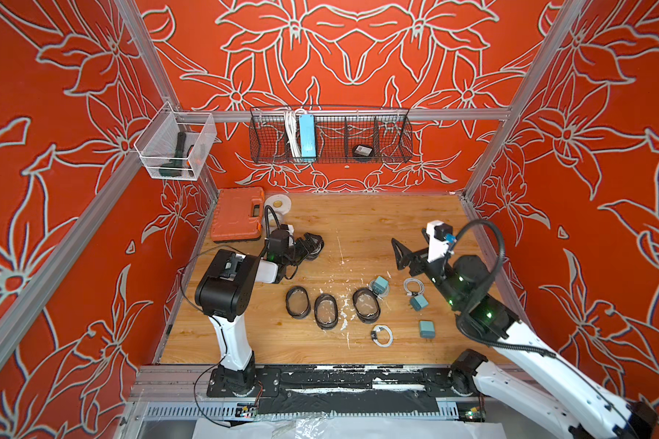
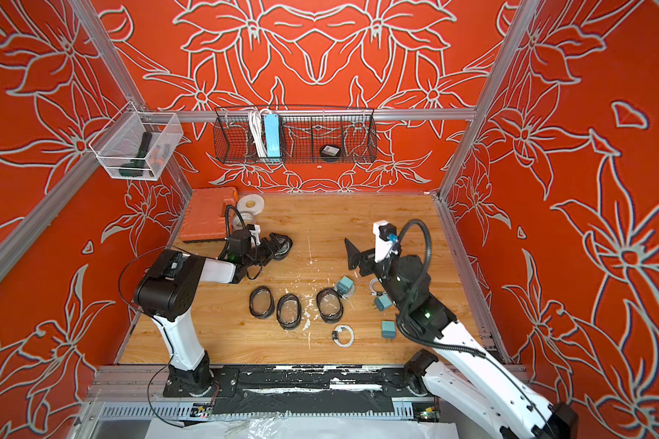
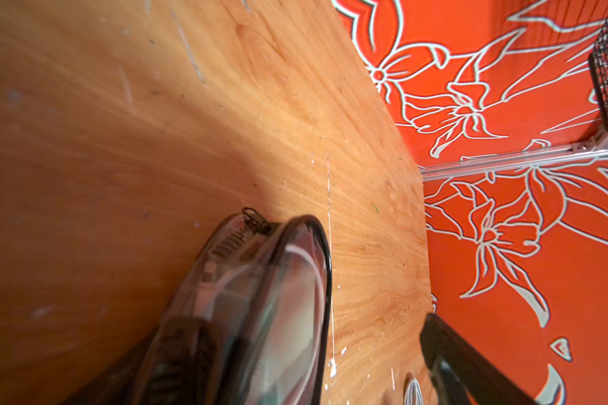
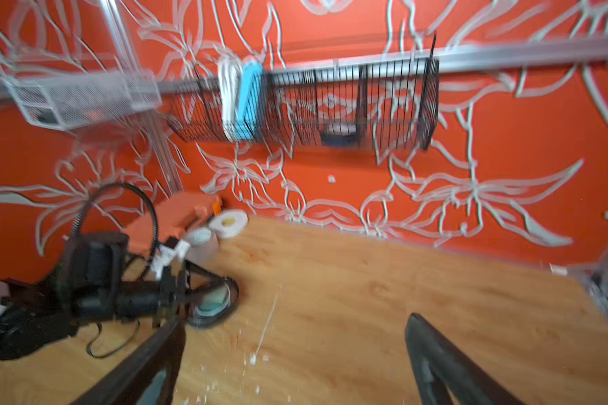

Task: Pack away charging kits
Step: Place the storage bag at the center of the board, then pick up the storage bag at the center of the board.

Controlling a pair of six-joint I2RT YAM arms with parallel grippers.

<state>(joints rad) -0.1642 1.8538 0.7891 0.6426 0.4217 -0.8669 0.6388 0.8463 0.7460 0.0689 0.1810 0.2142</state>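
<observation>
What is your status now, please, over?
Left hand open around one packed case. Right hand open, empty. Three adapters, three cables loose by three empty cases. Nothing in the way.

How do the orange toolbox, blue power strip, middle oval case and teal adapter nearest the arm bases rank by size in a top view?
1. orange toolbox
2. blue power strip, middle oval case: about alike
3. teal adapter

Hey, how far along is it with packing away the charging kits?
Done: one case by the left claw appears to hold a kit. In hand: nothing; that claw and the right claw are open. Left: three adapters and three cables lie loose near three empty cases.
</observation>
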